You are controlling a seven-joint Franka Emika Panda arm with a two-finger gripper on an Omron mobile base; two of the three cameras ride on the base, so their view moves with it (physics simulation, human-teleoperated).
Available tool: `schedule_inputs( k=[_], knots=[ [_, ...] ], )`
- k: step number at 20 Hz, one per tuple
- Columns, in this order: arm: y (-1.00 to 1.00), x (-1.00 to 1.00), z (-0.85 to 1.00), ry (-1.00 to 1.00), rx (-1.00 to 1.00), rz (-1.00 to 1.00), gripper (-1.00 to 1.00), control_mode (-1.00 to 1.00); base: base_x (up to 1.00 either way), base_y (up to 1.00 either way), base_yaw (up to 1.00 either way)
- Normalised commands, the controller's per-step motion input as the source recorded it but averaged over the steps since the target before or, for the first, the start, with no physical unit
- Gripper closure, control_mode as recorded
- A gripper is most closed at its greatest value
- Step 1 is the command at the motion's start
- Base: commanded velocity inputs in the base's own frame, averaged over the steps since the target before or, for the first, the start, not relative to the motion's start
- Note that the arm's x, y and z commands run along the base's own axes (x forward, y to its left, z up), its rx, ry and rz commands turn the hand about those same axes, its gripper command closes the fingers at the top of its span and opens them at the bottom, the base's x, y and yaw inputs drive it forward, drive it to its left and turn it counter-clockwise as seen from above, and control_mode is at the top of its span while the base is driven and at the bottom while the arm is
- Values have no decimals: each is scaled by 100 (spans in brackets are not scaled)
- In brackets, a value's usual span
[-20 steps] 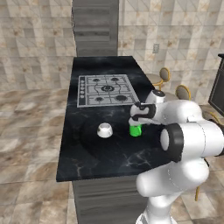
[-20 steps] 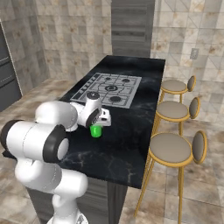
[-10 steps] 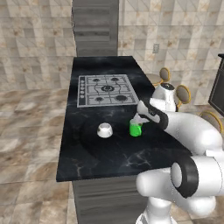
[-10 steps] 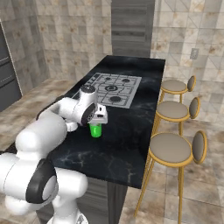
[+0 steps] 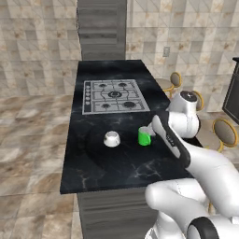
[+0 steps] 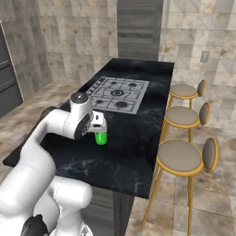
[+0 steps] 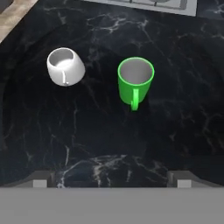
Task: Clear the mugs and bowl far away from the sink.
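The bright green mug [image 7: 135,78] stands upright on the black marble counter [image 7: 175,131], its handle turned toward my hand. It also shows as the green mug [image 5: 144,137] and the green mug [image 6: 101,138] in the base views. The white bowl [image 7: 65,66] sits a short way to its left, apart from it, seen too as the bowl [image 5: 111,138]. My gripper [image 7: 111,181] hangs open just above and on the near side of the mug, holding nothing; the gripper [image 6: 99,131] is still short of the mug. The sink is out of view.
A gas hob [image 5: 114,95] lies on the counter beyond the mug and bowl. Three round stools [image 6: 182,156] line the counter's right side. The counter's front edge [image 5: 116,184] is near the base, and a grey column [image 5: 101,30] rises behind.
My arm has swung its elbow back and stretched out, while the hand stays near the green mug with its fingers open. Mug and bowl have not moved.
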Motion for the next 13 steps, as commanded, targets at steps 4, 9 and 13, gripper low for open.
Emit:
schedule_inputs(
  k=[4, 9, 13],
  knots=[
    [32, -41, 36, -9, 0, -7, -100, -100, 0, 0, 0],
    [18, -52, 52, -8, 0, -11, -100, -100, 0, 0, 0],
    [0, -51, 44, -6, 0, -12, -100, -100, 0, 0, 0]
  ],
)
